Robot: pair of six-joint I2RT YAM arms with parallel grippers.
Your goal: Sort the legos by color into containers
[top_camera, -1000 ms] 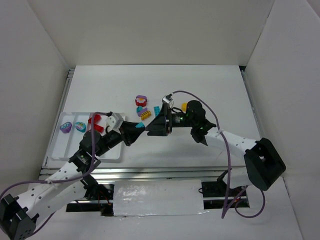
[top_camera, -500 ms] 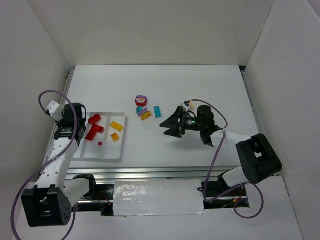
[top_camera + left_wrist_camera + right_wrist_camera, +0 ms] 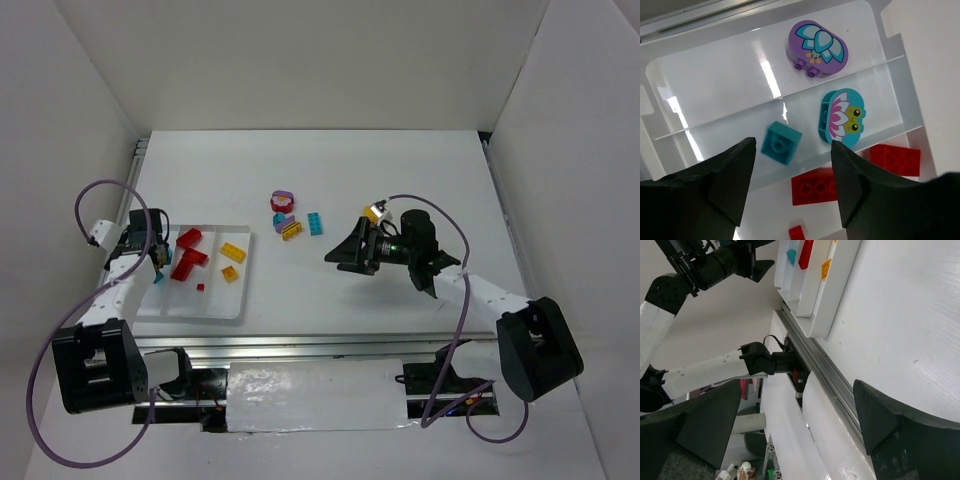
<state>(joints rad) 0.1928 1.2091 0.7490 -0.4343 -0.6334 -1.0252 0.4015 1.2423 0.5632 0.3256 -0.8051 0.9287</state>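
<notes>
In the left wrist view my left gripper is open above the white tray, nothing between its fingers. A small teal square lego lies loose below it, in the compartment with a teal oval flower lego. A purple oval lego lies in the neighbouring compartment, and red legos in the one on the other side. From above, the left gripper hangs over the tray's left end. My right gripper is open and empty over the table's middle. Several legos lie on the table.
Yellow legos lie in the tray's right compartment. A red-and-purple round piece and a teal brick lie beyond the right gripper. The right wrist view looks past the open right gripper along the table's front rail towards the tray.
My left gripper has gone from shut to open, and the teal square lego now lies free in the tray. The right arm has shifted slightly.
</notes>
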